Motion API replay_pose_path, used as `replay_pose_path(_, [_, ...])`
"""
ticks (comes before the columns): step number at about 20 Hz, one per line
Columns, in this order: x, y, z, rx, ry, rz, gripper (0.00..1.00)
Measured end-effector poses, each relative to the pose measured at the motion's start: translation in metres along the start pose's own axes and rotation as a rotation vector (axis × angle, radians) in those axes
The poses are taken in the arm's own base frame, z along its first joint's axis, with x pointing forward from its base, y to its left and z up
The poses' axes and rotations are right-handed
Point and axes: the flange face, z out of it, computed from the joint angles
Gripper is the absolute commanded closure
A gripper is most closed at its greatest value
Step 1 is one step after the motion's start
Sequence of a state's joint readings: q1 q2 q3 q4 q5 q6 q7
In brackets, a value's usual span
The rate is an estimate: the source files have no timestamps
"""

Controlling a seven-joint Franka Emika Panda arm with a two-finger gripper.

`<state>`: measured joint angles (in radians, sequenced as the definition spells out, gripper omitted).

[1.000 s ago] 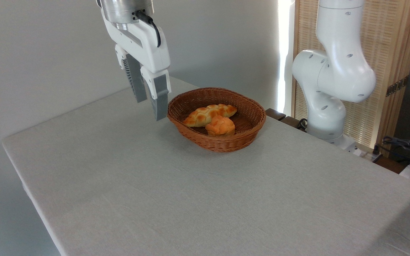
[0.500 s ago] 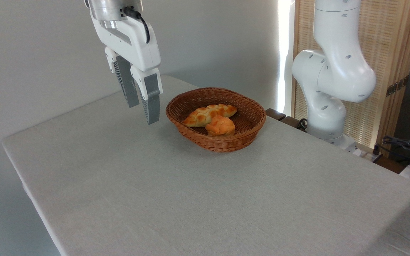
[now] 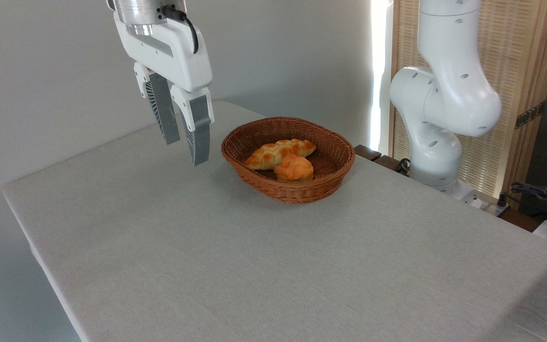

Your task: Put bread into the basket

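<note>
The small round orange-golden bun (image 3: 294, 168), lying in the oval reddish-brown wicker basket (image 3: 335, 152), looks light and squashy, best pinched gently across its paler sides, while the empty pincer (image 3: 185, 151) hangs wide open.

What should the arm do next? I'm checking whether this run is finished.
Probably just retreat clear. The bread already lies in the basket beside the braided loaf, and the gripper hangs open and empty left of the rim, so nothing seems left to place.
</note>
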<state>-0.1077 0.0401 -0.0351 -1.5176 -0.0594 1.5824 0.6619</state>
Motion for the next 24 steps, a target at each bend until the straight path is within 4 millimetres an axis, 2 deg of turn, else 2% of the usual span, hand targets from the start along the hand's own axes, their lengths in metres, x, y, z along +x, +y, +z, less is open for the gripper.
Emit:
replay_pose_path(12, [0.009, -0.009, 0.017, 0.001, 0.000, -0.002, 0.00])
replay_pose_path(18, [0.022, -0.030, 0.042, 0.054, 0.065, -0.016, 0.00])
replay_pose_path(24, [0.016, -0.026, 0.035, 0.047, 0.055, -0.017, 0.00])
